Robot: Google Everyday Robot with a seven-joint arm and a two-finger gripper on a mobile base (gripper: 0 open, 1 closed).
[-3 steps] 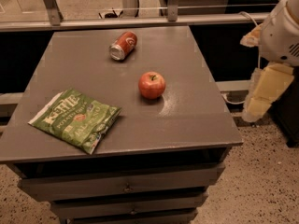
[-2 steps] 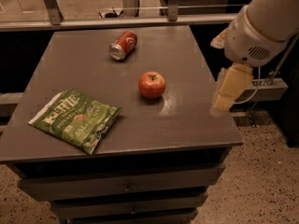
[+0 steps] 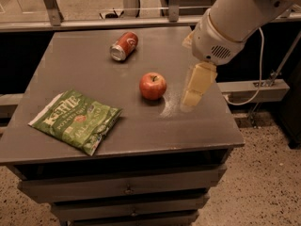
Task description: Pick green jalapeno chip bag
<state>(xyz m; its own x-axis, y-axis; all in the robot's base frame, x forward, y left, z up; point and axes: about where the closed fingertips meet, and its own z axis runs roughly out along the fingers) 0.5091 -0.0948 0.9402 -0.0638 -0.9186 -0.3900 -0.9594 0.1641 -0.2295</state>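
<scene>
One table (image 3: 197, 135) bears three loose things, one of each kind: one apple (image 3: 153, 85), one can (image 3: 124, 46) behind the apple and to its left, and one green bag (image 3: 75, 121) in front of the apple, further left. One gripper (image 3: 195, 91) hangs just right of the apple.

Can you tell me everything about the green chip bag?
The green chip bag is a flat, crinkly, shiny packet with white "Kettle" letters and a small red mark. It lies flat and slanted on the front left of the grey table, near the edge. Only the table touches it. The apple sits apart on its right, and the robot's hand hangs beyond that, not near the bag.
</scene>
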